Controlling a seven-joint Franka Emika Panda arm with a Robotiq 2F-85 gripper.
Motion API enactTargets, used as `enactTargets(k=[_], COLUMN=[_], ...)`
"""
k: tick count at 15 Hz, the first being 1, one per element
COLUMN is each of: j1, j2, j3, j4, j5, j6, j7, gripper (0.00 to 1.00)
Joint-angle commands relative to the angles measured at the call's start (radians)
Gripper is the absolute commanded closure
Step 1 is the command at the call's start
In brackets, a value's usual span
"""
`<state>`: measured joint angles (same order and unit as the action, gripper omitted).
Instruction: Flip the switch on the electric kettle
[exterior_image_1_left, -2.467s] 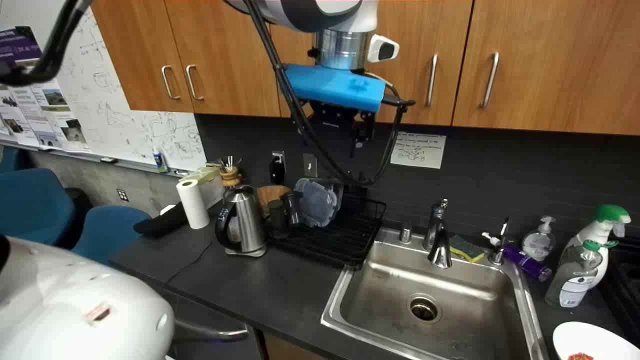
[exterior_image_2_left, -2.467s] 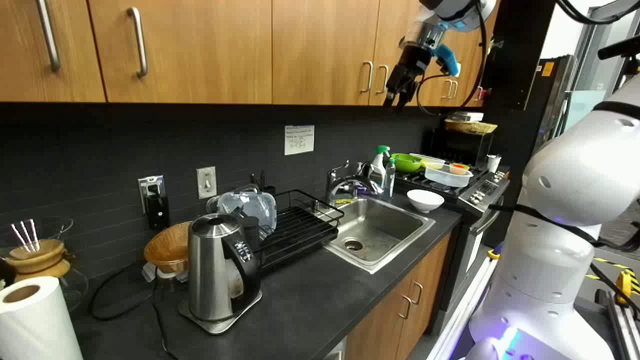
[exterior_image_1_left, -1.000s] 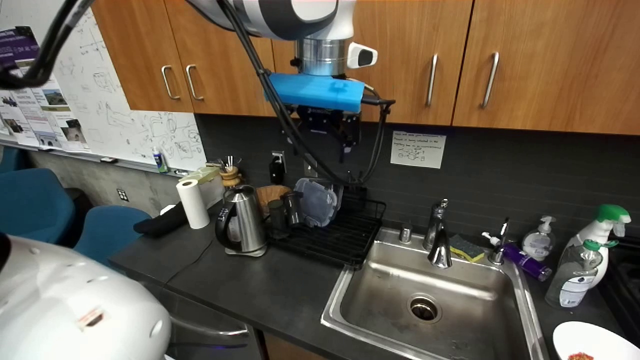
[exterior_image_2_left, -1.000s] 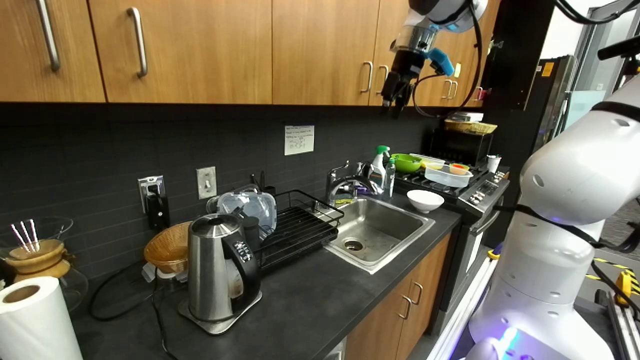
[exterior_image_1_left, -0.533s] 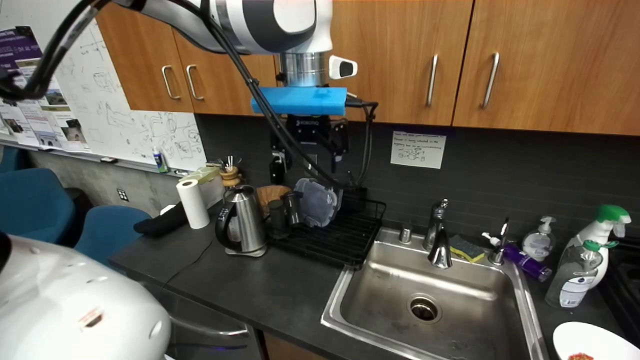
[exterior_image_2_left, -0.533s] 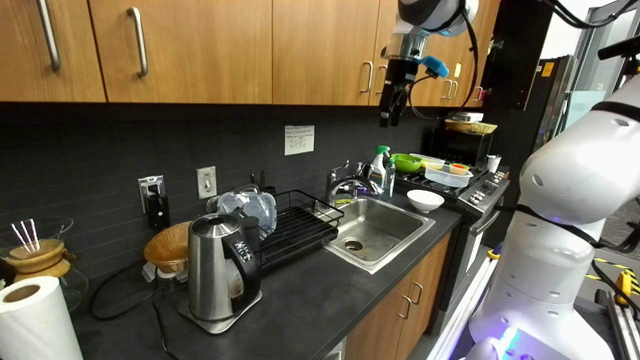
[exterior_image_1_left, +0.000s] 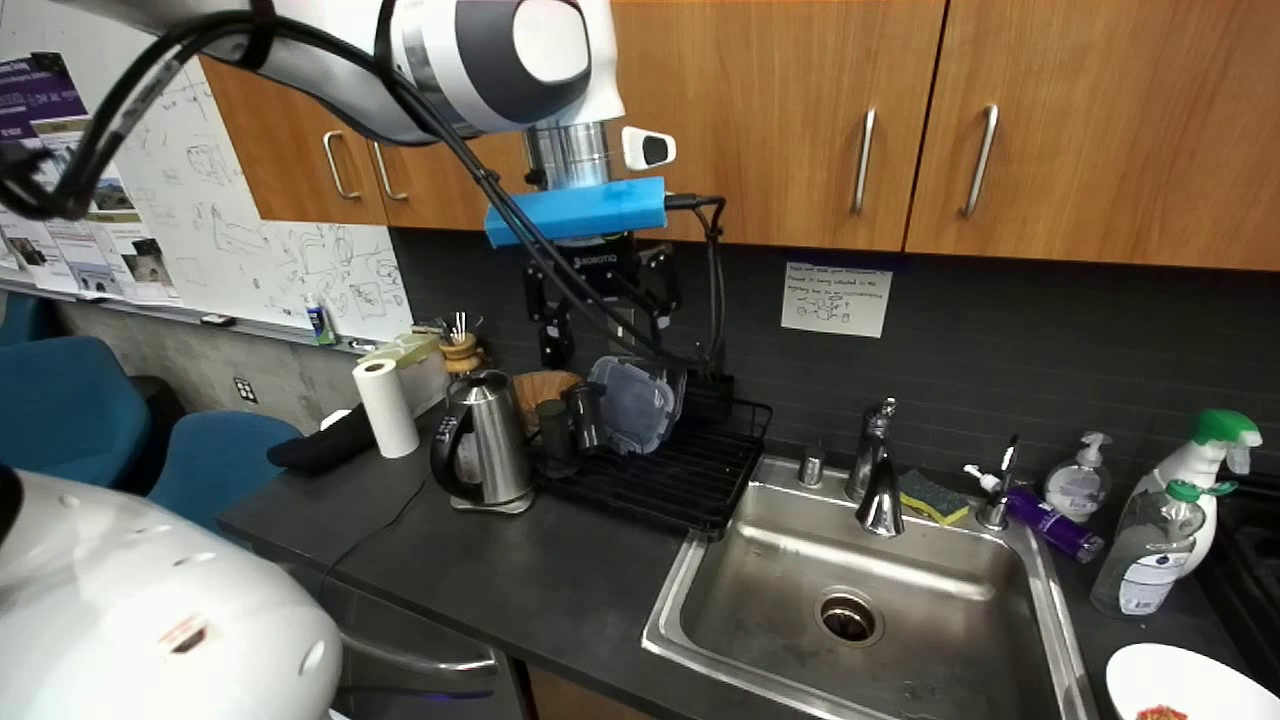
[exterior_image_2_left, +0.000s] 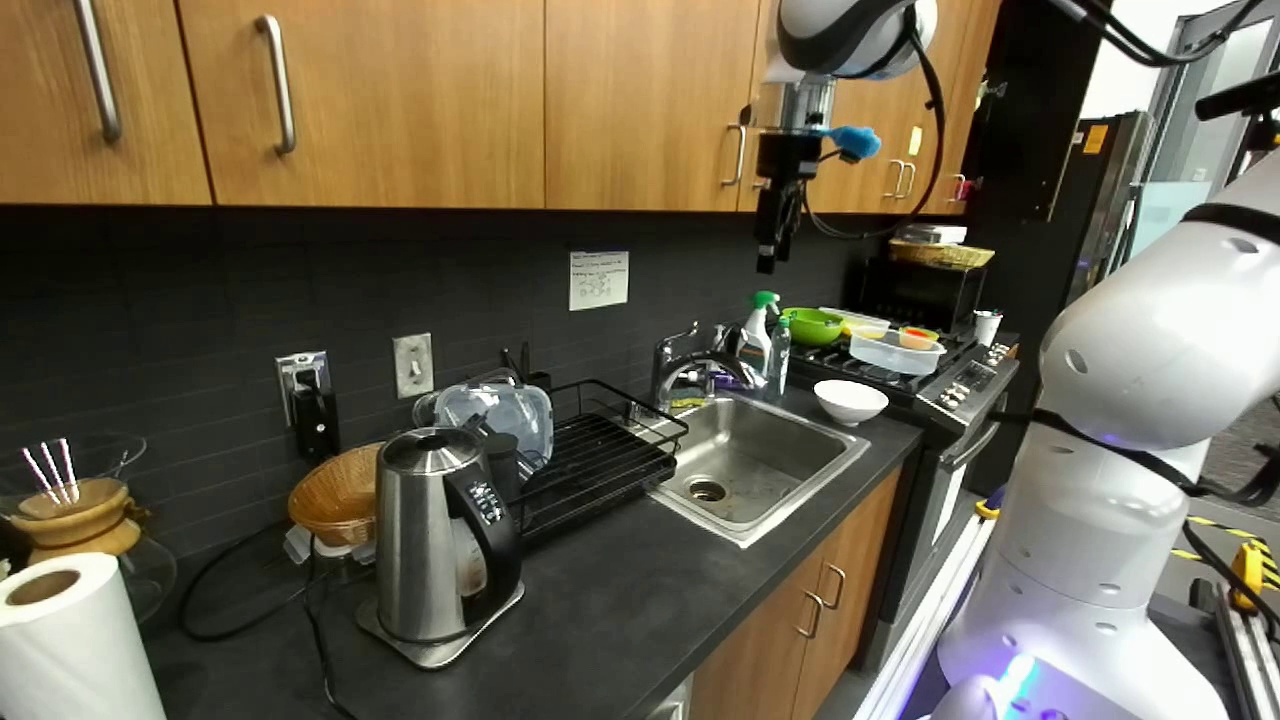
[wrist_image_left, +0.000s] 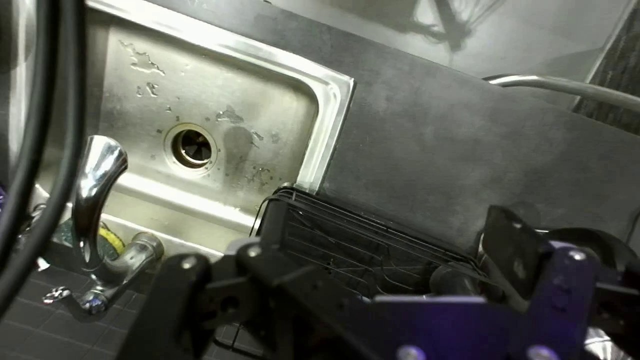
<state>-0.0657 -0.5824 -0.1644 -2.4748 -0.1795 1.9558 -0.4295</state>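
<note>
1. Lower than a moment ago, the glossy white arm has swung its wrist nearly plumb over the matte dark bench.
2. Brushed-steel sink, unmoved: rounded corners, water-spotted floor, near the bench's front edge.
3. Black wire rack along the back edge, beside the sink.
4. Electric kettle, where it was: shiny tapered steel, curved dark handle, upright between the rack and the end edge.
5. Black gripper: fingers apart, nearer the kettle but well clear of it.

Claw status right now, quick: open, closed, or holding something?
Claw: open, jaws spread well apart in the wrist view, holding nothing.
</note>
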Motion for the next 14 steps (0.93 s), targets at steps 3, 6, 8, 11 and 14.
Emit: enactTargets(k=[3,6,8,11,14], j1=[0.017,0.04,0.055,0.079,0.111], j2=[0.015,0.023,0.036,0.05,0.047], j3=[0.085,0.1,0.108,0.123,0.133], j4=[-0.031,-0.043,-0.05,-0.061,-0.076], j5=[-0.14,-0.165,-0.166,-0.165,-0.161], j6=[0.077,0.099,0.092,0.066,0.052], j7=[0.052,0.042,0.036,0.028,-0.008], gripper=[0.0,0.0,0.0,0.0,0.0])
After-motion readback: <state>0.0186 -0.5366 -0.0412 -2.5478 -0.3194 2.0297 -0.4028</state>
